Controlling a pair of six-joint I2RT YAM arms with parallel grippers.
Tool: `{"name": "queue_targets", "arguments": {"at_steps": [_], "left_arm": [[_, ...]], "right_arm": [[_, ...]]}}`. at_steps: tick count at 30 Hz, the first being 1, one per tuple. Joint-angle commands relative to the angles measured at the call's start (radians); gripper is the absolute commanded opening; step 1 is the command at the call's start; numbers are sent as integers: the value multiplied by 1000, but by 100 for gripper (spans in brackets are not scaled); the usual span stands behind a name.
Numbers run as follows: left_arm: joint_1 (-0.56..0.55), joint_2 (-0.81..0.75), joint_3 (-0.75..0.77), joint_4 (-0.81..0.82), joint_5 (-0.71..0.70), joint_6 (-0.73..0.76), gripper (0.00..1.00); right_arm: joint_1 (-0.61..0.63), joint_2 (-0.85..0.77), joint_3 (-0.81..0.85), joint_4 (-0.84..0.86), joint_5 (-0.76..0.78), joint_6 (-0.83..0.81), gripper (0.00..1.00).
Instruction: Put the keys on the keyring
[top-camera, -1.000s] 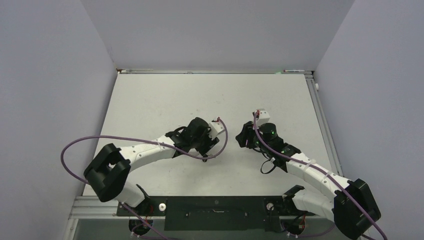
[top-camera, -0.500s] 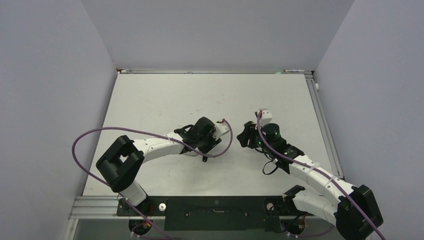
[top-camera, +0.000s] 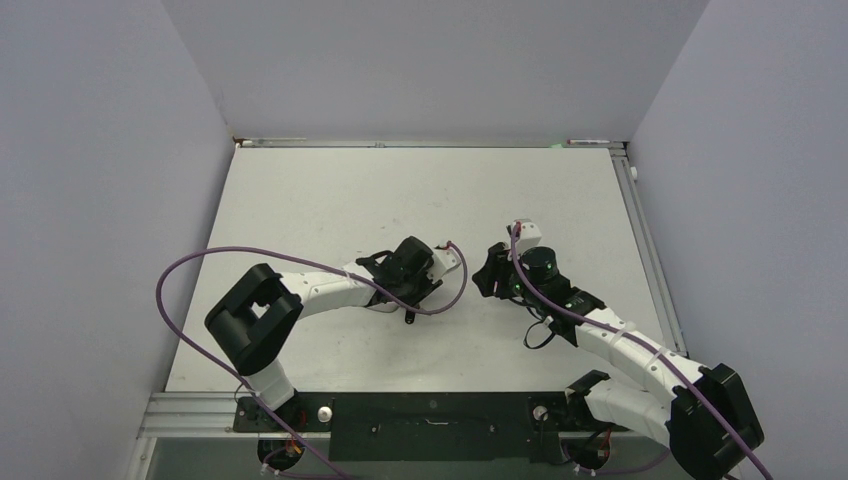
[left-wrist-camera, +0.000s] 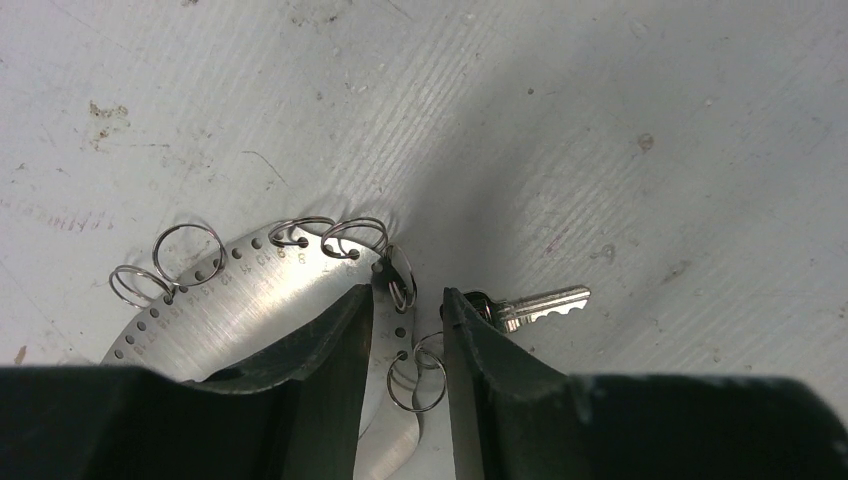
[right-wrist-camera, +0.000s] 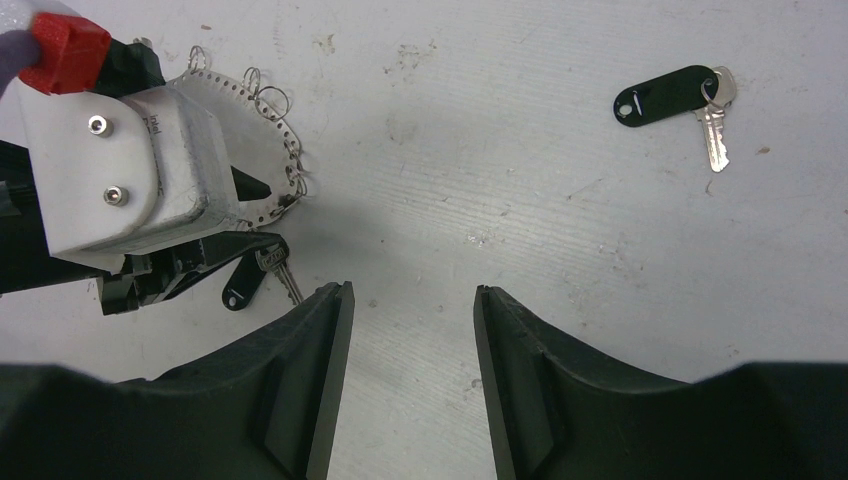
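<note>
The keyring (left-wrist-camera: 240, 310) is a flat silvery hoop with punched holes and small wire loops, lying on the table. My left gripper (left-wrist-camera: 408, 292) straddles its rim with a narrow gap. The rim strip lies against the left finger, and a wire loop (left-wrist-camera: 415, 375) sits by the right finger. A key (left-wrist-camera: 540, 303) pokes its silver blade out just right of that finger. The right wrist view shows this key's black tag (right-wrist-camera: 243, 283) below the keyring (right-wrist-camera: 275, 140). A second key (right-wrist-camera: 665, 95) with a black tag lies apart at the upper right. My right gripper (right-wrist-camera: 412, 288) hangs open over bare table.
In the top view the two grippers, left (top-camera: 415, 290) and right (top-camera: 487, 272), face each other mid-table, a short gap apart. Grey walls enclose the table (top-camera: 330, 190) on three sides. Purple cables loop off both arms.
The left jaws have narrowed around the keyring's rim, and the left arm's elbow has swung right and forward. The right arm has barely shifted.
</note>
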Motion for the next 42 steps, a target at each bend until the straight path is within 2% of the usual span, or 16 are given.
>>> {"name": "queue_targets", "arguments": {"at_steps": [1,20,21,25,33,42], "left_arm": [[-5,5,40,30,-10,-20,28],[-20,35,34,55,-30,-8,19],[-20,34,33,58,-32,-8,17],[-20,34,36,58,-37,3,0],[-27,-26,38,51,-20,17,0],[-54,-107,52,5,-15,55,0]], "right_arm": [[-7,10,-3,58,-20,-11,49],[-7,31,-6,67,-48,-7,49],[-7,31,-4,67,-48,-7,49],[-7,32,-3,66,-49,-7,49],[-6,0,27,8,-32,-29,49],[-7,-125,35,-71,16,-48,49]]}}
